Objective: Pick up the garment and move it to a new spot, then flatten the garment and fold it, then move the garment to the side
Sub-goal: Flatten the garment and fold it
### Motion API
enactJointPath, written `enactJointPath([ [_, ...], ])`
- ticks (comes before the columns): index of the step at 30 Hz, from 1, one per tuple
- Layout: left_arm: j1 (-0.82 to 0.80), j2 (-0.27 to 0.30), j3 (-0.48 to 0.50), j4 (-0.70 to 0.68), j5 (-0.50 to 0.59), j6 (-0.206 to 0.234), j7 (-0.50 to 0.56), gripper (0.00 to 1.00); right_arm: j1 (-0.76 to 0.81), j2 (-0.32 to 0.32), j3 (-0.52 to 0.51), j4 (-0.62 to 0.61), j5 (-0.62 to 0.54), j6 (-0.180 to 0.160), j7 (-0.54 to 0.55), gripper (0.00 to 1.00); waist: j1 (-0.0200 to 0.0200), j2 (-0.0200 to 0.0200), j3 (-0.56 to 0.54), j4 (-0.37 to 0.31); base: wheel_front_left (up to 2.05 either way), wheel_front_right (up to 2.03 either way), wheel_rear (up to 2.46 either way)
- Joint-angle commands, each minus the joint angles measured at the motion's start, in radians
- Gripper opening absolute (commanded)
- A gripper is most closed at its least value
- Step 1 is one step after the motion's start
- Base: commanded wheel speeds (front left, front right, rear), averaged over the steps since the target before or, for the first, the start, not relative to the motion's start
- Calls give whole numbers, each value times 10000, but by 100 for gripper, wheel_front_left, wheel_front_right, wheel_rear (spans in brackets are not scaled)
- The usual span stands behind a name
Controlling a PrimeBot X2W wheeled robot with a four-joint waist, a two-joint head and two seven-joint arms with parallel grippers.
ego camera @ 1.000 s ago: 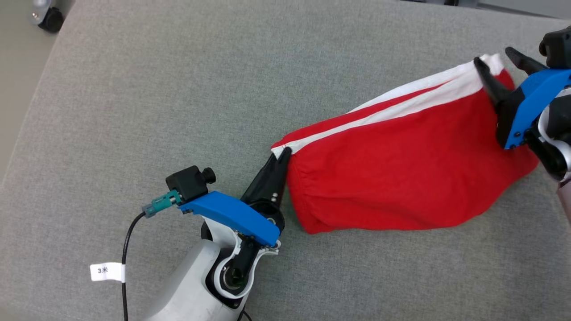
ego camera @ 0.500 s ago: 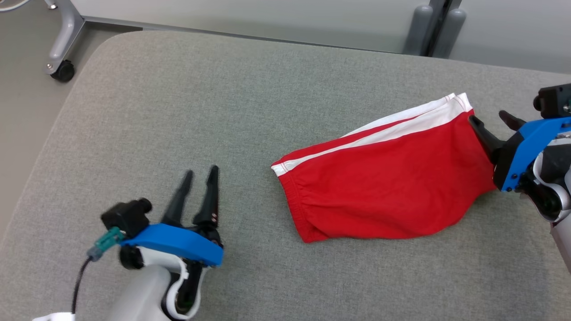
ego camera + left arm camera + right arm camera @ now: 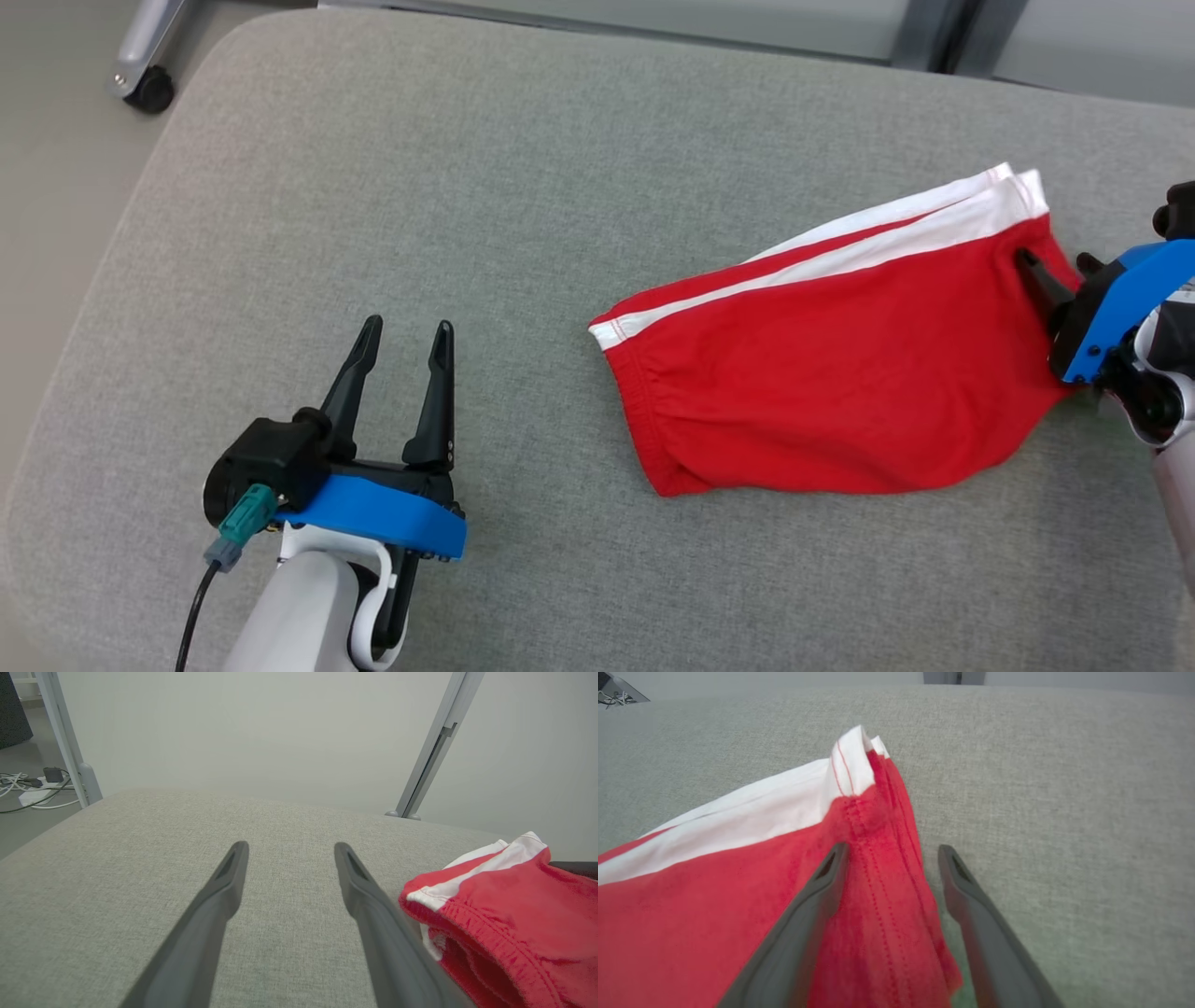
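The garment [image 3: 840, 373], red shorts with white side stripes, lies folded on the grey cushioned surface [image 3: 523, 187], right of centre. My left gripper [image 3: 403, 327] stands open well to the garment's left, nothing between its fingers; in the left wrist view the garment [image 3: 504, 914] lies just right of the open left gripper [image 3: 290, 848]. My right gripper [image 3: 1053, 261] is open at the garment's right end. The right wrist view has the garment's hem [image 3: 882, 868] lying loose between the spread fingers of the right gripper [image 3: 893, 851].
A wall panel and a metal post [image 3: 434, 751] stand behind the cushion's far edge. A caster wheel [image 3: 149, 89] of a frame sits on the floor at the upper left. Cables [image 3: 28, 788] lie on the floor beyond the left edge.
Both grippers are still open and not holding the garment, which now rests on the cushion. My left gripper has drawn back to the left, away from it. The head camera has shifted.
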Motion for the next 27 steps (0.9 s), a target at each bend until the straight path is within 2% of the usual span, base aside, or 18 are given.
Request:
enactJointPath([
  [1,101,-71,98,-60,84,-47,-44,100,-162,98,-82,168,-136,2,58,100,1,0,124,106,0,0,0],
  [8,228,-238,526,-84,285,-159,-43,100,-391,721,-301,1143,-724,3,636,100,1,0,243,147,0,0,0],
  [9,256,-263,556,-87,309,-170,-45,100,-346,804,-243,1121,-748,15,653,49,1,0,228,124,0,0,0],
  [10,278,-284,579,-88,338,-178,-43,100,-317,829,-216,1060,-771,15,608,6,1,0,203,96,0,0,0],
  [11,290,-307,594,-83,356,-187,-45,100,-262,809,-208,996,-781,15,547,0,1,0,170,63,0,0,0],
  [19,693,70,513,-185,697,-201,-45,100,411,630,-547,100,-719,2,-165,0,1,0,-597,-661,0,0,0],
  [27,1482,410,757,-247,782,-205,-44,100,1683,380,-1492,-947,-1389,2,42,0,1,0,-1666,-1488,0,0,0],
])
